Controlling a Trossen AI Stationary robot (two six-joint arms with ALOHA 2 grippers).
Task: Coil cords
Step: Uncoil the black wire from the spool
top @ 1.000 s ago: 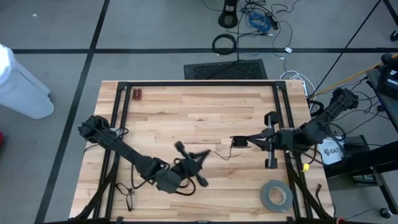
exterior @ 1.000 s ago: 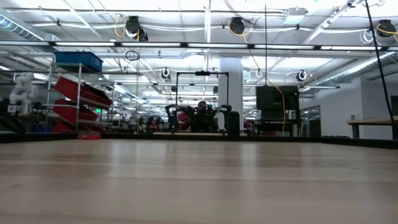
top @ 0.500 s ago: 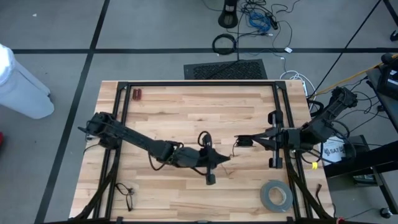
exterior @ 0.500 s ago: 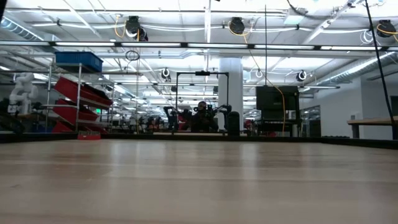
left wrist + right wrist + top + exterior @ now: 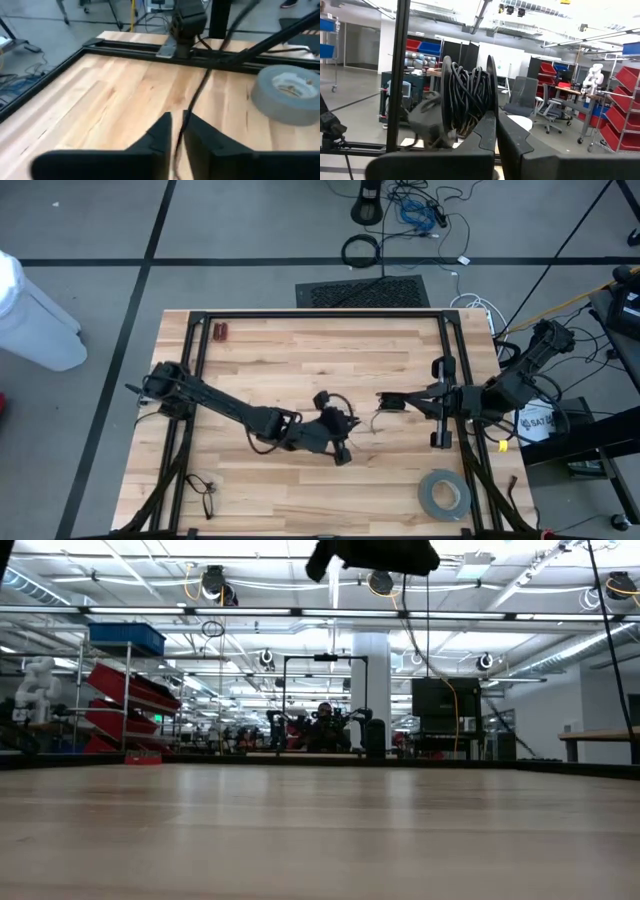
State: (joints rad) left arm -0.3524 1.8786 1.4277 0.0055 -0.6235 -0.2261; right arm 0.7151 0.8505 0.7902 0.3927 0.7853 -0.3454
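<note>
1. The left arm stretches low across the surface (image 5: 290, 360), its left gripper (image 5: 340, 430) near the middle, fingers (image 5: 160, 132) narrowly apart around a thin strand of the cord (image 5: 192, 102).
2. The right gripper (image 5: 392, 402) reaches in from the right rail, fingers (image 5: 487, 132) closed on the coiled black bundle (image 5: 467, 100).
3. A grey tape roll (image 5: 444, 495) lies near the front right corner.
4. Shelving with red bins (image 5: 125, 705) stands beyond.

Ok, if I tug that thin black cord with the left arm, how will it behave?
Probably floppy: the cord leaves the left gripper in a slack curve. Likely very light, being so thin. The coiled bundle in the right gripper looks loosely wound, so a hard tug may unwind it.
</note>
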